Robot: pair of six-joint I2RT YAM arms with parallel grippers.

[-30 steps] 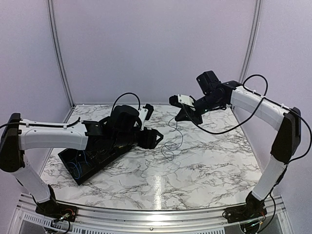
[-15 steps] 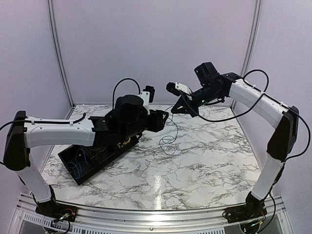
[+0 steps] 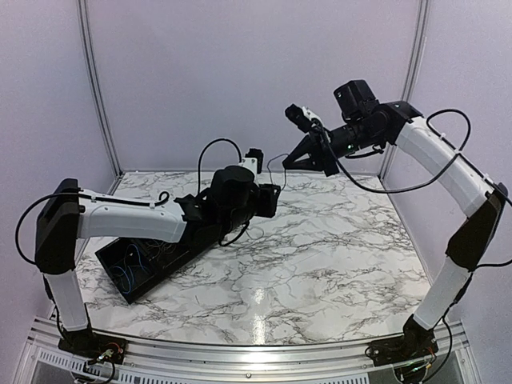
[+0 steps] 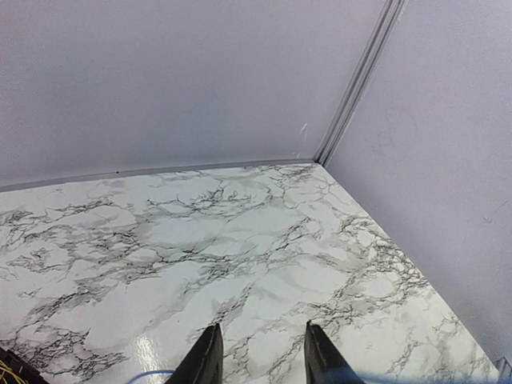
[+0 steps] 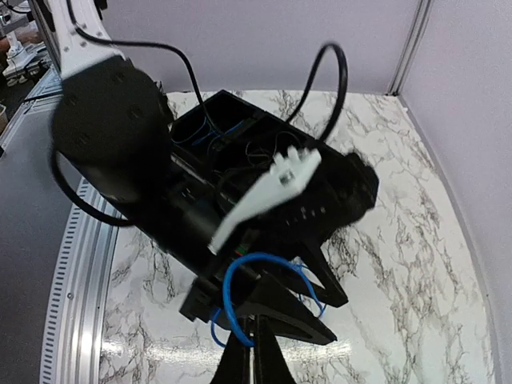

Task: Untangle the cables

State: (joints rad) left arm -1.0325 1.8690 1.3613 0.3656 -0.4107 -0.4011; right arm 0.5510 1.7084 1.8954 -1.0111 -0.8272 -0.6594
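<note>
Above the table (image 3: 336, 256), the right hand (image 5: 250, 344) pinches 1 blue cable (image 5: 226, 292).

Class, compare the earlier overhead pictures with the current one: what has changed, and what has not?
The right fingers, shut on the blue cable, rose, drawing it up off the table. The left fingers moved up and back toward them. The black tray stayed put.

Pale lilac walls (image 3: 240, 72) enclose a white, grey-veined marble bench (image 3: 336, 264). Thin metal corner posts (image 3: 96, 88) rise at upper left and upper right. A ribbed metal rail (image 3: 240, 356) edges the bottom, with glare mid-bench.
</note>
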